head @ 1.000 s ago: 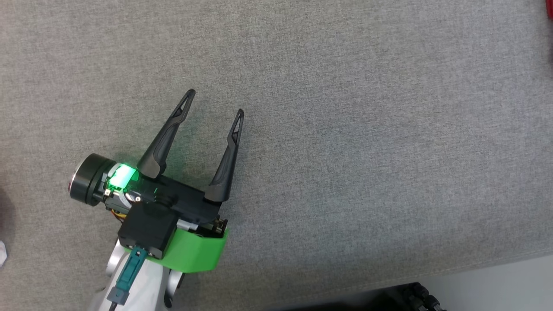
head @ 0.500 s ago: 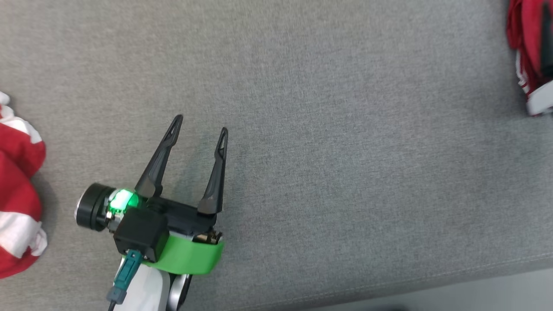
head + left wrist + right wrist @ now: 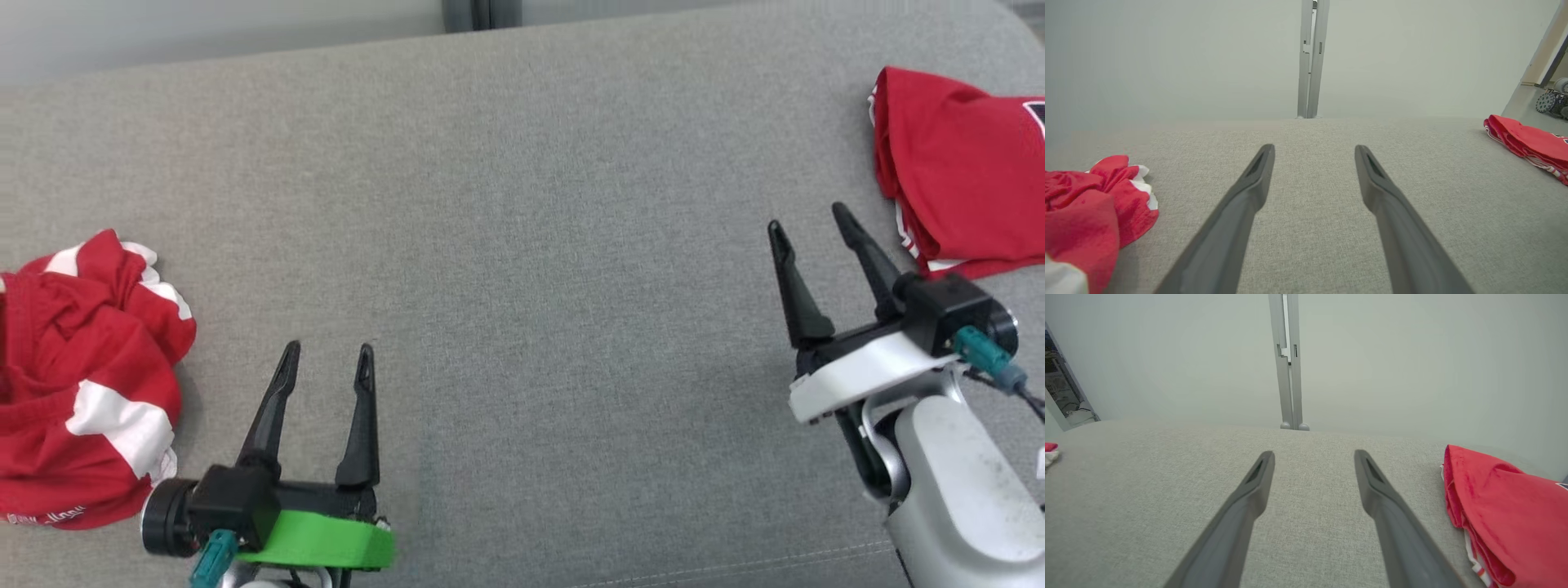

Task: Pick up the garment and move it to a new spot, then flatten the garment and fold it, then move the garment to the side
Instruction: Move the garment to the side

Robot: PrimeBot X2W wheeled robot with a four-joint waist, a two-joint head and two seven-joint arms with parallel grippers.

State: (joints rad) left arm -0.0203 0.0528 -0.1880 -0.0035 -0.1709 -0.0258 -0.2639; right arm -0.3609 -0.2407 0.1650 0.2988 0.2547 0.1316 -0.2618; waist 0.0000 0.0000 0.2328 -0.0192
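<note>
Head view, with both wrist views. The left gripper [image 3: 328, 349] hovers low over the grey fabric-covered counter [image 3: 522, 245], its two dark fingers spread apart and holding nothing. The right gripper [image 3: 807, 217] is likewise spread wide and empty, its fingers pointing towards the far edge.

Two pieces of clothing lie well apart. A crumpled red garment with white stripes [image 3: 82, 384] sits bunched at the counter's left end, just beside the left gripper. A folded red garment with white trim [image 3: 955, 163] lies flat at the right end, near the right gripper but not touching it. Its far side runs out of the picture.

Judged from the layout, the folded piece looks already set aside, and the crumpled one is the likely next pick.

Hazards:
- (a) A shallow pinch on the bunched heap may catch only one loose layer. The rest would then trail and drag across the fabric surface, or slip free in transit.
- (b) The heap hides collar, sleeves and hem, so a blind grasp may leave the cloth twisted and hard to flatten.
- (c) The right fingers stand close to the folded piece, so a sideways swing could snag its edge and undo the fold.
</note>
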